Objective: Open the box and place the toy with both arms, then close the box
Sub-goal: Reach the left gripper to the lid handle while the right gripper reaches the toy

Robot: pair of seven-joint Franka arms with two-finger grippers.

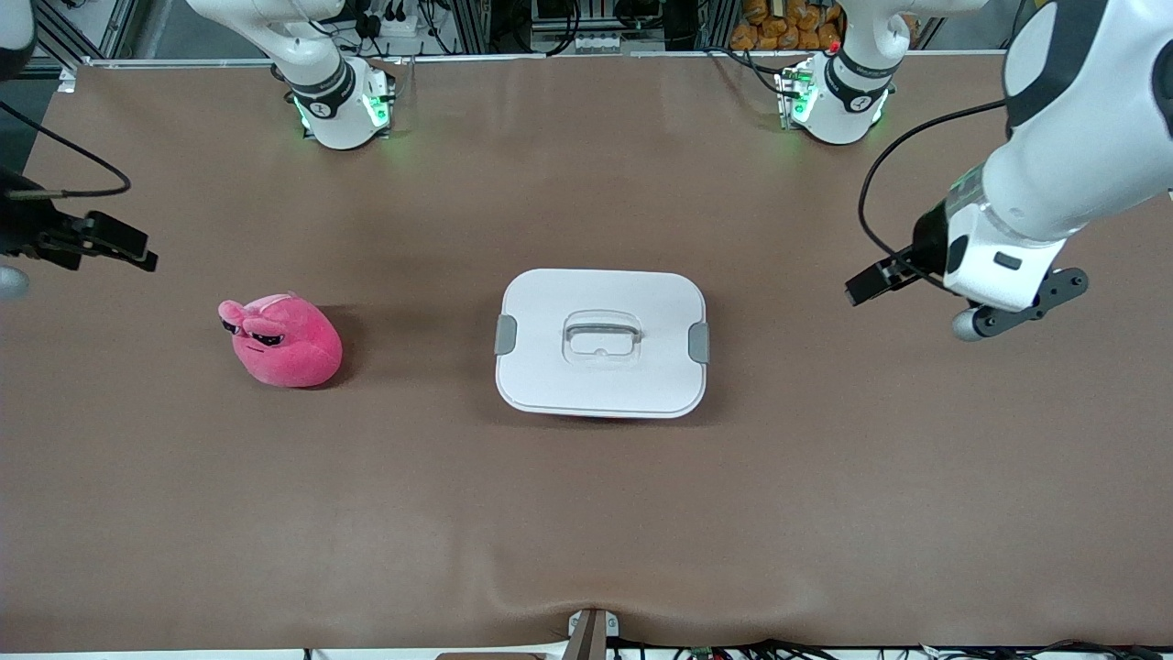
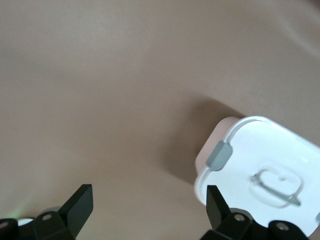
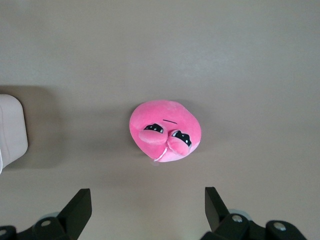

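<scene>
A brown mat point(image 1: 586, 513) covers the whole bench, smooth apart from a shallow pucker at the middle of the edge nearest the front camera, where a small metal bracket point(image 1: 589, 632) shows. Along the edge where the arm bases stand run aluminium frame rails, cables and a pile of orange items point(image 1: 788, 27); both bases glow green. The box point(image 1: 602, 341) sits at the bench's middle, its white lid on, a grey clip point(image 1: 506, 335) at each short end and the clear recessed handle point(image 1: 601, 336) at the centre. The pink plush toy point(image 1: 282, 339) rests on the mat toward the right arm's end, well apart from the box. The right gripper point(image 3: 145, 212) hangs over that end of the bench above the toy, fingers spread wide and holding nothing. The left gripper point(image 2: 147, 210) hangs over bare mat at the left arm's end, high up and clear of the box, likewise spread and empty.
</scene>
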